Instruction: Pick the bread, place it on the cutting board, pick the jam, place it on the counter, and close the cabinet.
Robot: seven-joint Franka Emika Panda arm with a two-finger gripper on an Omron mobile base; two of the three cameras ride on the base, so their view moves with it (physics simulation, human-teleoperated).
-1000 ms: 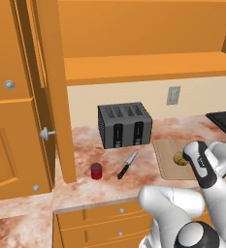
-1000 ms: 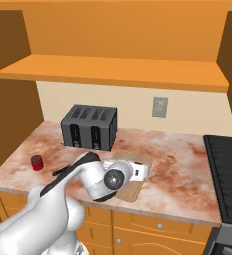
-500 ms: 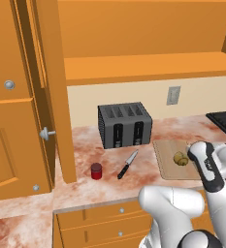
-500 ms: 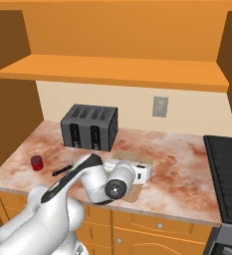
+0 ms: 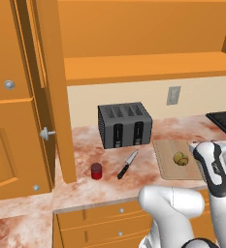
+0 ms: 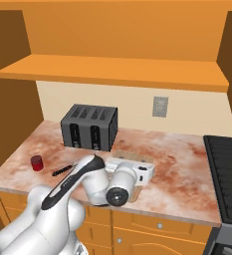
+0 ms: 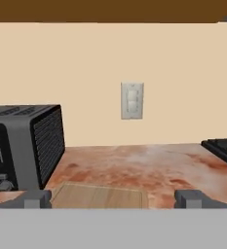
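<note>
Pulling back from the cutting board (image 5: 169,170), the open, empty gripper (image 7: 113,198) leaves the bread (image 5: 181,158) resting there; jam (image 5: 96,170) already sits on the counter (image 5: 85,145), so closing the cabinet (image 5: 17,97) seems next.

cream wall (image 7: 134,58) with a light switch (image 7: 132,100).

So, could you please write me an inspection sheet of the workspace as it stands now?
Surface: marbled counter, with cutting board right of toaster.
Job's things: bread on cutting board; jam on counter; cabinet door open.
Clutter: toaster; knife between jam and board.
Grippers: hand open, empty, low over the board.
Cables: nothing seen.
Surroundings: wall outlet, stove, drawers below.
</note>
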